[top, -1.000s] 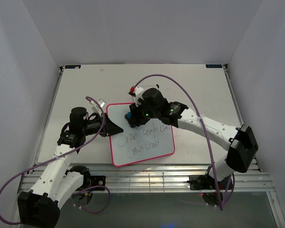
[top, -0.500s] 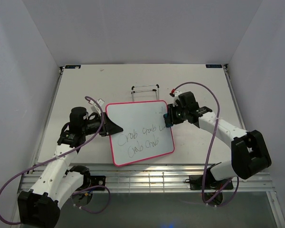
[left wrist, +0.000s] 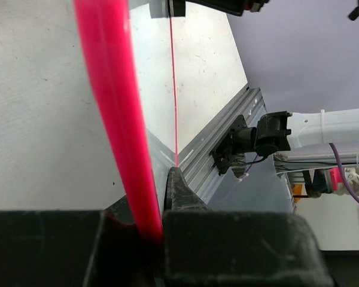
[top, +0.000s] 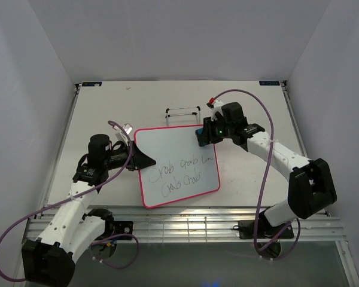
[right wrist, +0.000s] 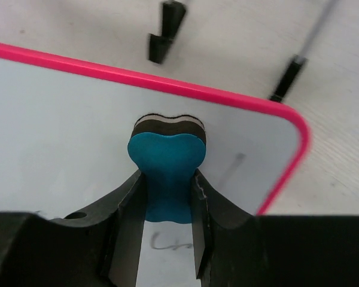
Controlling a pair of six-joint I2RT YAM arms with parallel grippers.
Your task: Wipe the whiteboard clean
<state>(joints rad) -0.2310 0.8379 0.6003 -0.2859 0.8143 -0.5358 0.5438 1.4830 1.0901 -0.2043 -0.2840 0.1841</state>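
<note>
The whiteboard (top: 167, 152) is held at a tilt above the table with a pink-red frame and dark scribbles on its lower right part. My left gripper (top: 142, 160) is shut on the board's left edge; in the left wrist view the pink frame (left wrist: 110, 113) runs between the fingers. My right gripper (top: 202, 136) is shut on the blue bone-shaped eraser (right wrist: 166, 173), which presses on the board's white face (right wrist: 60, 119) near its upper right corner. A faint dark stroke (right wrist: 232, 168) shows right of the eraser, and scribble below it.
A thin silver wire stand (top: 183, 113) stands on the table just behind the board; its feet (right wrist: 165, 31) show in the right wrist view. A slotted metal rail (top: 185, 224) runs along the near edge. White walls enclose the table.
My right gripper with the eraser swept from the board's upper middle to its right edge, then up to the upper right corner. Scribbles at the right edge still show. The left arm stayed.
</note>
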